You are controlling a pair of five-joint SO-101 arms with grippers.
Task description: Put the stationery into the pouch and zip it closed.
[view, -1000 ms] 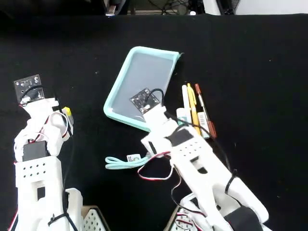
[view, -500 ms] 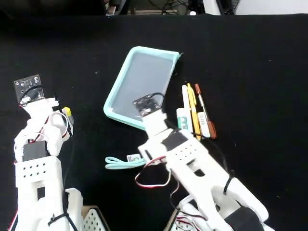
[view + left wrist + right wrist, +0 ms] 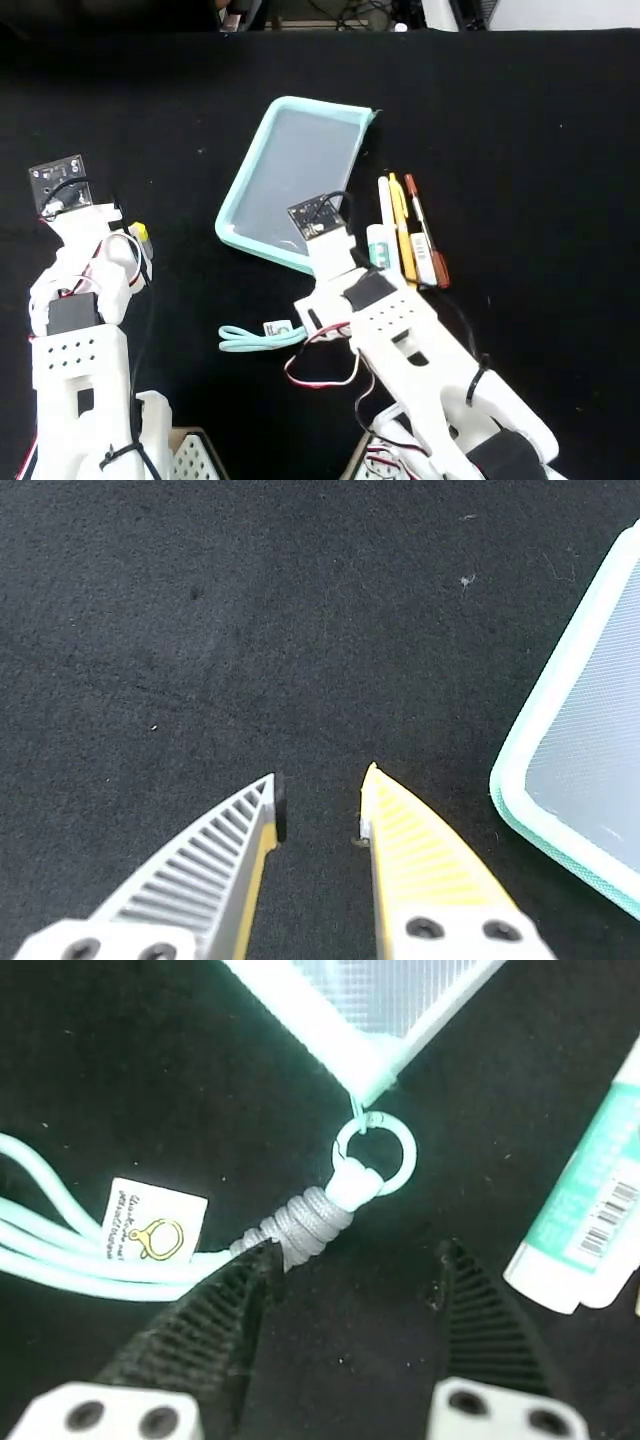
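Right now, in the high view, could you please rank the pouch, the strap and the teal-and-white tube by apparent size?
1. pouch
2. strap
3. teal-and-white tube, its lower end possibly hidden behind the right arm

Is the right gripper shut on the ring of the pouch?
No, the right gripper is open, and the ring lies free ahead of it.

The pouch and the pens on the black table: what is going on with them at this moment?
The stationery is to go into the pouch, and nothing is packed yet. The right pincer is open and hangs over the spot where the strap joins the pouch's corner; it holds nothing. The left pincer is also open, over bare black cloth beside the pouch. The pens and a white tube lie on the cloth next to the pouch.
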